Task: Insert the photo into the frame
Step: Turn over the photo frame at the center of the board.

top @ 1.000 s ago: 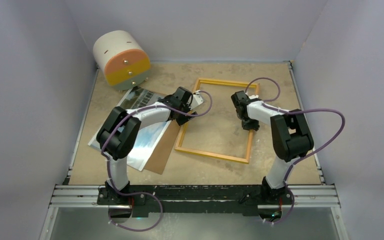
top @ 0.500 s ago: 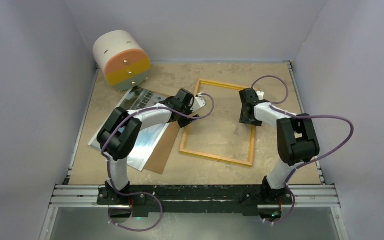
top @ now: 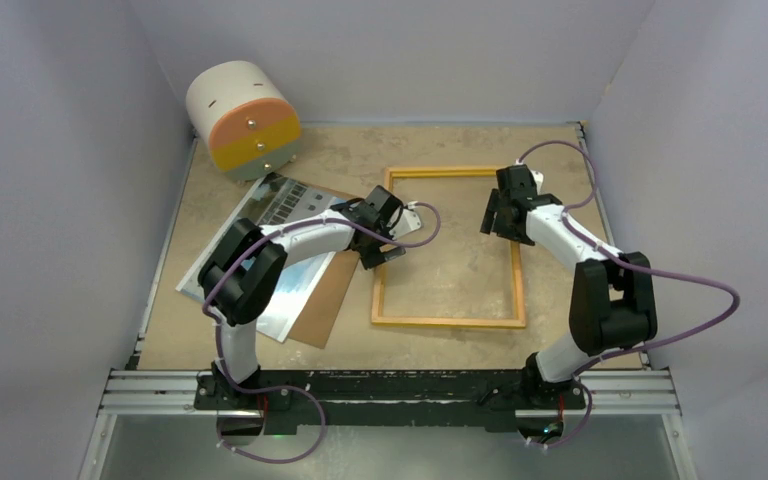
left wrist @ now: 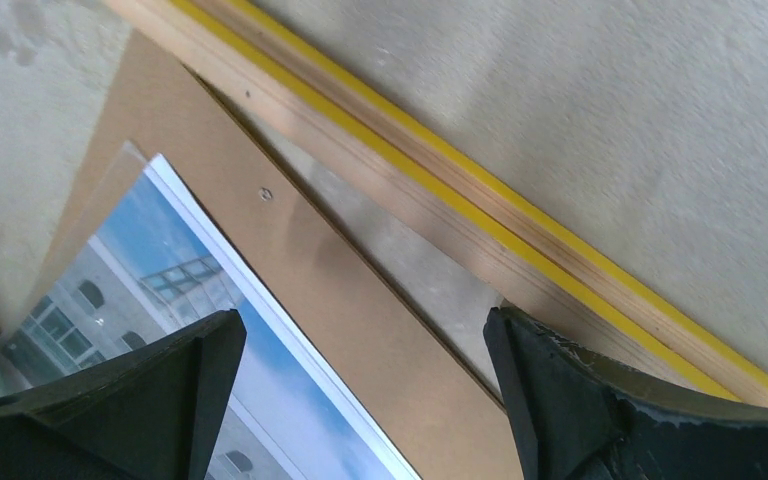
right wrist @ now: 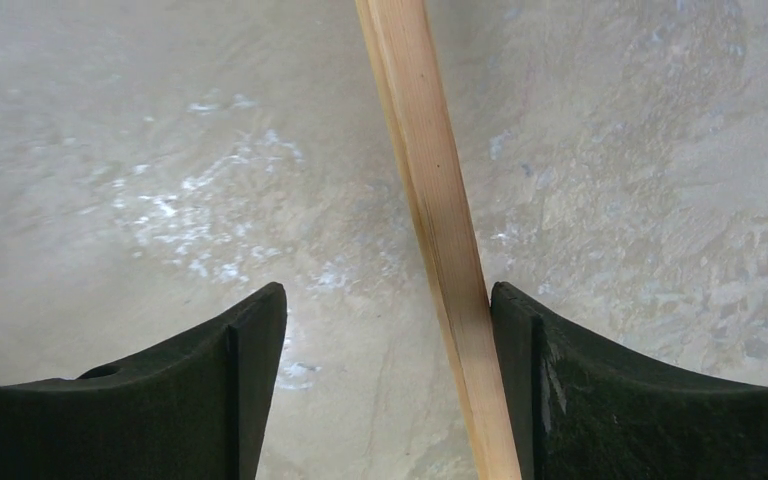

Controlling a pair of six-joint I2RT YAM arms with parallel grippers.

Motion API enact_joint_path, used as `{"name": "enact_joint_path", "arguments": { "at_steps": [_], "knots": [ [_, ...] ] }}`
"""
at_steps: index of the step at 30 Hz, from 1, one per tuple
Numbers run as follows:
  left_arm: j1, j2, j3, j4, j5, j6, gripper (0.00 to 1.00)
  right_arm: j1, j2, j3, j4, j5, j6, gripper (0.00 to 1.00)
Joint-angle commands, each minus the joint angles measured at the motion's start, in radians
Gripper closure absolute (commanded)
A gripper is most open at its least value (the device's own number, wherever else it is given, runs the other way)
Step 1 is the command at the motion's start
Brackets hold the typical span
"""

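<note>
The yellow frame (top: 450,322) lies flat and square on the table, its wood-coloured rim up. My right gripper (top: 505,228) hovers over its right rail, open. In the right wrist view that rail (right wrist: 438,220) runs between the fingers and rests against the right fingertip (right wrist: 560,380). The photo (top: 270,270), building and blue sky face up, lies left of the frame on a brown backing board (top: 322,305). My left gripper (top: 378,248) is open above the frame's left rail. In the left wrist view it spans photo (left wrist: 160,300), board (left wrist: 360,330) and rail (left wrist: 480,215), holding nothing.
A white drum with orange and yellow bands (top: 245,118) stands at the back left corner. Pale walls close in the table on three sides. A metal mounting rail (top: 390,385) runs along the near edge by the arm bases.
The frame has swung anticlockwise and shifted right, from tilted to square. My right gripper rose and opened. My left gripper followed the left rail rightward.
</note>
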Motion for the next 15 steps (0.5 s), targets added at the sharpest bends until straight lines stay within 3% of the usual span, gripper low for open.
{"name": "enact_joint_path", "arguments": {
  "at_steps": [1, 6, 13, 15],
  "knots": [
    [-0.014, -0.045, 0.107, -0.09, 0.194, -0.08, 0.0, 0.039, -0.075, 0.014, 0.059, -0.217, 0.063, 0.24],
    [0.054, -0.112, 0.149, -0.164, 0.289, -0.087, 0.0, 0.031, -0.067, 0.008, -0.016, -0.171, 0.067, 0.24],
    [0.061, -0.025, 0.028, -0.06, 0.167, -0.06, 0.0, 0.023, -0.055, -0.05, -0.012, -0.075, 0.122, 0.26],
    [0.085, -0.031, 0.043, -0.078, 0.198, -0.063, 0.0, 0.022, -0.067, -0.054, -0.019, -0.054, 0.127, 0.24]
  ]
}}
